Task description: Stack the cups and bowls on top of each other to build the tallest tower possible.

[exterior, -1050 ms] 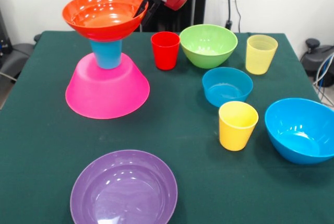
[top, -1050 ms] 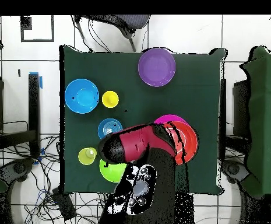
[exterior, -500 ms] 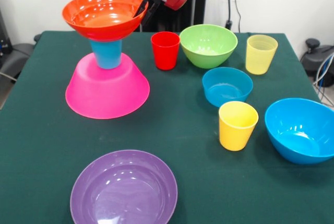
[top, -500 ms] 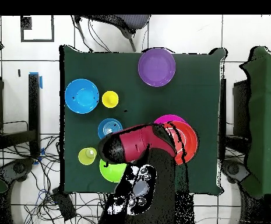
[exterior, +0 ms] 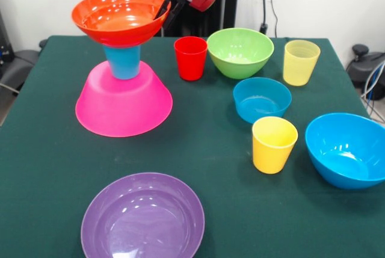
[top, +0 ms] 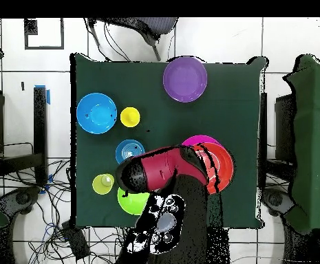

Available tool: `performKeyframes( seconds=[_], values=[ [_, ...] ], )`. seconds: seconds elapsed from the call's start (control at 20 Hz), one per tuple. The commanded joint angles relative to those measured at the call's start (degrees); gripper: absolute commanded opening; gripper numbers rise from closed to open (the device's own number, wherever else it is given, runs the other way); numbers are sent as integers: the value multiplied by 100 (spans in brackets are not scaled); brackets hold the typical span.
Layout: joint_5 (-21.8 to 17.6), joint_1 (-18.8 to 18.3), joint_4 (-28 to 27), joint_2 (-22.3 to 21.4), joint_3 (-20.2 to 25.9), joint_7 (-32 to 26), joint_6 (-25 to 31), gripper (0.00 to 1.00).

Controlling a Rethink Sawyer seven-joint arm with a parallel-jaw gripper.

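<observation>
- Standing as the tower's base, the large glossy pink plastic bowl (exterior: 123, 106) is turned upside down on the green table cloth (exterior: 48, 168), which gives a wide footing and a small flat top for the next piece.
- On that top sits the plain blue plastic tumbler (exterior: 123, 62), upright as far as I can tell, carrying the large glossy orange plastic bowl (exterior: 120, 15) mouth-up; the wide bowl on a narrow cup looks easy to tip.
- At the orange bowl's right rim the robot's gripper (exterior: 162, 11) has one dark finger inside the bowl and another outside, so the rim appears pinched between them, probably to steady or centre it; full contact cannot be confirmed.
- Loose pieces wait apart from the tower: red plastic tumbler (exterior: 190, 58), medium green bowl (exterior: 240, 52), pale translucent yellow tumbler (exterior: 301, 62), small blue bowl (exterior: 261, 99), opaque yellow tumbler (exterior: 274, 144), medium blue bowl (exterior: 348, 149), large purple bowl (exterior: 142, 218).
- From the front, the tower's layers and the gripper at the rim read clearly.
- From overhead, the red arm (top: 164, 167) hides the gripper, the red tumbler and part of the green bowl; the pink bowl shows only as a sliver beside the orange one, but the spacing of the loose pieces is plain.
</observation>
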Motion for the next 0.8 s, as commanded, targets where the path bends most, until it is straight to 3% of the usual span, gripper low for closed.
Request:
performKeyframes(
  seconds=[0.05,0.8],
  values=[
    [-347,-24,-8,105,527,-701,207,0],
    [-374,15,-104,140,566,-725,193,0]
  ],
)
